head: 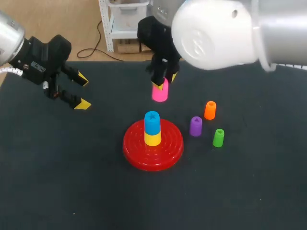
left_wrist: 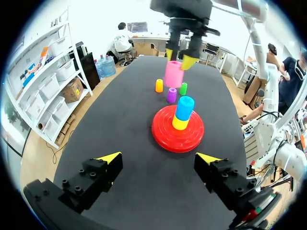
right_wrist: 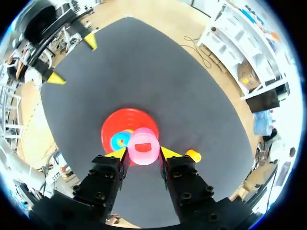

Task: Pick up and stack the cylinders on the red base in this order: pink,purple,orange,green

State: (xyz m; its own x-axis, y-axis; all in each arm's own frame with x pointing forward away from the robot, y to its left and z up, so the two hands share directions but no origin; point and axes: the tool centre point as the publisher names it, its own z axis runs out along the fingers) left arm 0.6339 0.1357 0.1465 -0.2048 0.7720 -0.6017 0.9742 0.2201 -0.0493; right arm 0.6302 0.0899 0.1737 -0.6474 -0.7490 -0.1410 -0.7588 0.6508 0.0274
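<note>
Right wrist view has our right claw (right_wrist: 143,154) clamped on the pink cylinder (right_wrist: 142,143) from both sides, just far of the red base (right_wrist: 112,128). Our left claw (head: 82,91) gapes wide, well left of that base.

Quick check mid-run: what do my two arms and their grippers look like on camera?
The left arm is silver, with a white ribbed cable at its wrist. The right arm has bulky, rounded white and silver shells. The left gripper and right gripper are both black, blocky bodies with visible bolts. Each has two fingers ending in bright yellow wedge tips.
</note>
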